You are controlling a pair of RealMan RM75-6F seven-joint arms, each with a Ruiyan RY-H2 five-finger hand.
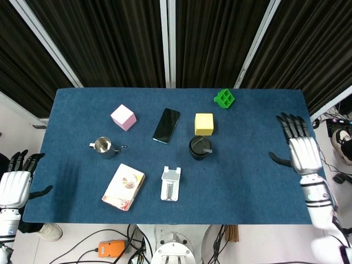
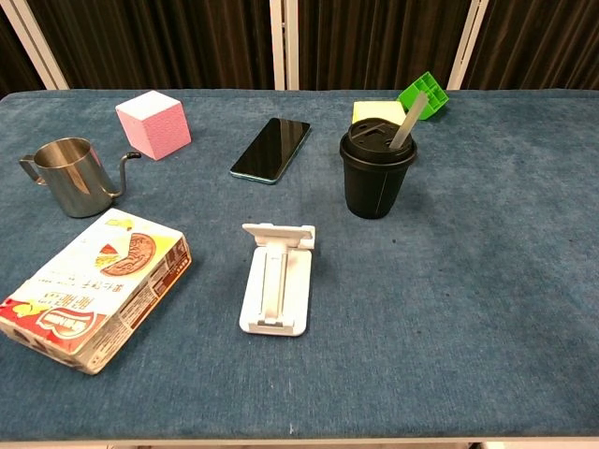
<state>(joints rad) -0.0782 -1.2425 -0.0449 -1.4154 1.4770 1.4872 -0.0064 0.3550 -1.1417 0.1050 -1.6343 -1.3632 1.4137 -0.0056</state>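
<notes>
Two robot hands show in the head view only, both with fingers spread and holding nothing. The right robot hand hangs over the right edge of the blue surface, well apart from everything on it. The left robot hand sits off the surface's left edge, palm flat, fingers apart.

Well clear of the right robot hand is the black lidded cup, standing upright near the middle of the surface with a pale stir stick leaning out of its lid toward the right. Just behind the cup lies a yellow block, and further back, near the far edge, a green plastic piece.

Left of the cup lies a dark smartphone face up, then a pink cube. A steel pitcher stands at the left. A snack box lies flat at the front left, with a white phone stand beside it.
</notes>
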